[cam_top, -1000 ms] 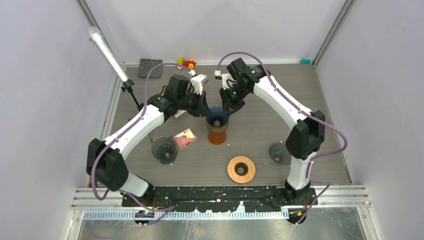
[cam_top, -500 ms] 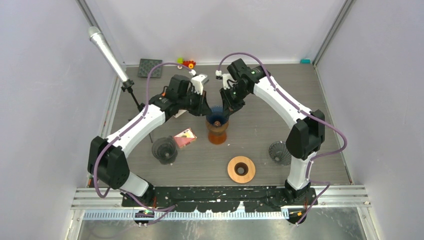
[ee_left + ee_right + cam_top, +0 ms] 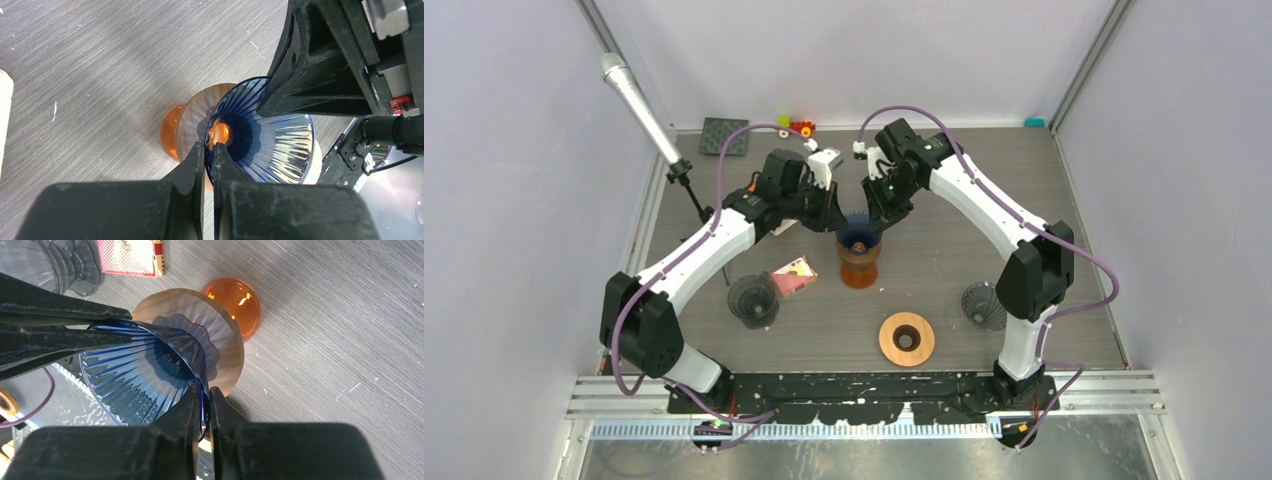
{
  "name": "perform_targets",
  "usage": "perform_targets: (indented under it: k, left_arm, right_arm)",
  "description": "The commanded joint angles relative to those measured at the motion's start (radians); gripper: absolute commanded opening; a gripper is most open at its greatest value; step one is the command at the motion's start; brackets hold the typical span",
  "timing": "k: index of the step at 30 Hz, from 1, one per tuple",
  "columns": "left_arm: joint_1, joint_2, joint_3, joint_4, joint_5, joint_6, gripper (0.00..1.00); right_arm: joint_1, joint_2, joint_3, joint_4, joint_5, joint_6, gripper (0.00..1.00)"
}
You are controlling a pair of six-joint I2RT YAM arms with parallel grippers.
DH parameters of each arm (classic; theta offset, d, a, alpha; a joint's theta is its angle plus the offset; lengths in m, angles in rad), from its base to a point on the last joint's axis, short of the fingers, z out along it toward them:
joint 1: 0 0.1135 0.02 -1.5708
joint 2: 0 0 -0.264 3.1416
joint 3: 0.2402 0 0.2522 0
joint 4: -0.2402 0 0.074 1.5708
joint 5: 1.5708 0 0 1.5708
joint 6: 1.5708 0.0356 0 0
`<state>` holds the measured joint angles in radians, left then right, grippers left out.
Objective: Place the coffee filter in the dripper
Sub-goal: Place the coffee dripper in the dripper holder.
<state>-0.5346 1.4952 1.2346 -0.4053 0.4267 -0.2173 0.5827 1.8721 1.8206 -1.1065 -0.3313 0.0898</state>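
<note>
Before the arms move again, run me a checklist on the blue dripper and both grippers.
1. Left gripper shut on the dripper rim: ok.
2. Right gripper shut on the opposite rim: ok.
3. Dripper above the collar and orange base: ok. Seated or lifted: cannot tell.
4. Dripper bowl unobstructed: ok, nothing inside.
5. Filter in the dripper: not ok, none in view.
6. A gripper free to fetch a filter: not ok, both hold the rim.
</note>
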Motion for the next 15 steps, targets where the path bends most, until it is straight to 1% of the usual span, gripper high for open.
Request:
perform_targets:
  k: [1, 5, 7, 12, 15]
  left_arm:
    - [-0.041, 0.049, 0.002, -0.146, 0.010, 0.112, 0.02]
    - [-0.033, 0.042, 0.051, -0.173, -0.010, 0.118, 0.02]
    - [-0.032, 0.039, 0.069, -0.178, -0.019, 0.118, 0.02]
    - [-0.031, 0.034, 0.121, -0.203, -0.032, 0.116, 0.08]
    - [-0.030, 0.023, 0.152, -0.218, -0.047, 0.123, 0.14]
  right_arm:
    - [0.021, 0.037, 0.033, 0.025, 0.033, -0.085, 0.21]
    - [0.004, 0.025, 0.115, -0.003, -0.004, -0.085, 0.42]
    - [-0.006, 0.017, 0.152, -0.014, -0.015, -0.083, 0.48]
    - [-0.029, -0.018, 0.186, -0.016, -0.020, -0.076, 0.52]
    - [-0.042, -0.044, 0.182, -0.018, -0.018, -0.078, 0.53]
